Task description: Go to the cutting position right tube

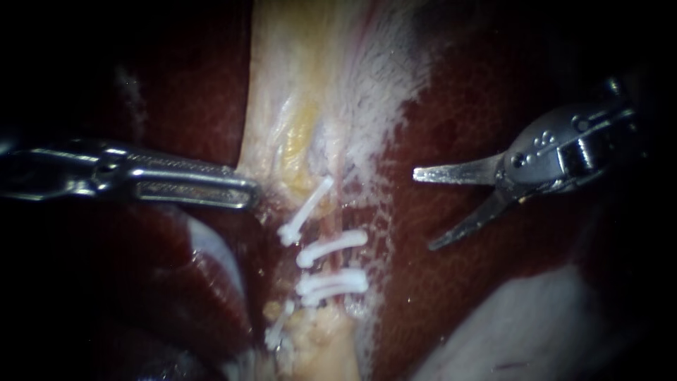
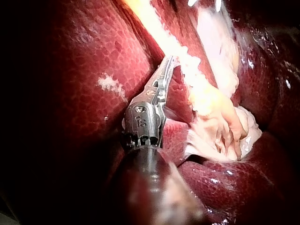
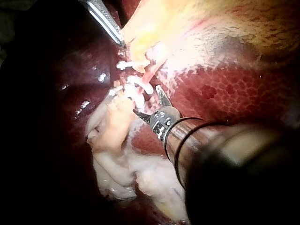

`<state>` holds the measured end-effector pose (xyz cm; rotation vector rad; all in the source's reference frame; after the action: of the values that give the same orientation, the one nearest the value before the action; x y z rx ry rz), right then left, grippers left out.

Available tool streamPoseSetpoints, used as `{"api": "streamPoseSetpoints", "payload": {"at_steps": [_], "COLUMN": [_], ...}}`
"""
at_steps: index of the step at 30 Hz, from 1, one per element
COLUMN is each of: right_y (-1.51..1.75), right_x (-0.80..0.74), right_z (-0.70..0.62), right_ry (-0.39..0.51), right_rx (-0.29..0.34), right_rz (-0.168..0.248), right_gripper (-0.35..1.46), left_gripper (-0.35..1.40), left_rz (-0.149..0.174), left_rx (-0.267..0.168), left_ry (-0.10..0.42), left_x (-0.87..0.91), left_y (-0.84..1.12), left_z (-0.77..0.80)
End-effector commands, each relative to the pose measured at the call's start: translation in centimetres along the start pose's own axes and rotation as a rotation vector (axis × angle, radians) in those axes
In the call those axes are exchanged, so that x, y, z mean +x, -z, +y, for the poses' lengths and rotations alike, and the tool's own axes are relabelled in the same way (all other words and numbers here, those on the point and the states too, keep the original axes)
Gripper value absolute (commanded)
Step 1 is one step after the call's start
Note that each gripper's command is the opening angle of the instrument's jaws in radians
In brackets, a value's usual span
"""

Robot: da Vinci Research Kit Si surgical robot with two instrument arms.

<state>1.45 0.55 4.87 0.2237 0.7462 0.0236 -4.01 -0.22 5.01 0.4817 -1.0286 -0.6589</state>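
Hovering over the dark red liver [image 1: 465,106], the right instrument [image 1: 424,209] is reaching in from the right of the endoscope view. Its hand is released: 2 thin, blade-like jaws are standing apart in a V with nothing between them. Both blade tips are pointing toward the middle of the scene, well apart from the clipped strands there.

The right tube [image 1: 337,264], a thin pinkish strand, is running down the centre beside the pale yellowish tissue [image 1: 296,106]. 2 of the white plastic clips [image 1: 331,247] are lying across it, one just below the other, and a short bare stretch is showing between them. 2 more clips are sitting slantwise to its left, one higher and one lower.

The left instrument [image 1: 248,193] is reaching in from the left with long, ridged metal jaws. Its hand is clenched, the tips meeting on the edge of the pale yellowish tissue, which is drawn into a small corner at that spot.

In the right wrist view, the open blades of the right instrument [image 3: 147,101] are pointing at the clips [image 3: 140,84], with liver underneath.
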Motion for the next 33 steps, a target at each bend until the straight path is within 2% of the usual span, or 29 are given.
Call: {"api": "streamPoseSetpoints", "payload": {"at_steps": [1, 6, 10, 15, 20, 26, 33], "right_y": [-0.02, -0.17, -0.36, -0.61, -0.80, -0.98, -1.17], "right_x": [-0.01, -0.09, -0.16, -0.23, -0.27, -0.25, -0.21], "right_z": [0.00, -0.07, -0.17, -0.33, -0.46, -0.52, -0.50], "right_ry": [0.000, -0.061, -0.123, -0.186, -0.245, -0.287, -0.305], "right_rx": [0.008, 0.065, 0.122, 0.216, 0.288, 0.331, 0.376], "right_rz": [0.002, 0.014, 0.021, 0.025, 0.014, -0.002, -0.018], "right_gripper": [1.44, 1.42, 1.42, 1.39, 1.17, 0.90, 0.72], "left_gripper": [-0.35, -0.35, -0.35, -0.35, -0.35, -0.35, -0.35], "left_rz": [0.000, 0.000, 0.002, -0.035, -0.058, -0.067, -0.068], "left_rx": [0.000, 0.006, 0.004, -0.004, -0.011, -0.012, -0.013], "left_ry": [0.001, 0.006, 0.016, 0.006, -0.004, -0.015, -0.015], "left_x": [-0.02, -0.13, -0.33, -0.63, -0.86, -0.96, -0.97], "left_y": [0.01, 0.09, 0.26, 0.57, 0.79, 0.88, 0.88], "left_z": [0.00, -0.03, -0.08, -0.18, -0.31, -0.44, -0.46]}}
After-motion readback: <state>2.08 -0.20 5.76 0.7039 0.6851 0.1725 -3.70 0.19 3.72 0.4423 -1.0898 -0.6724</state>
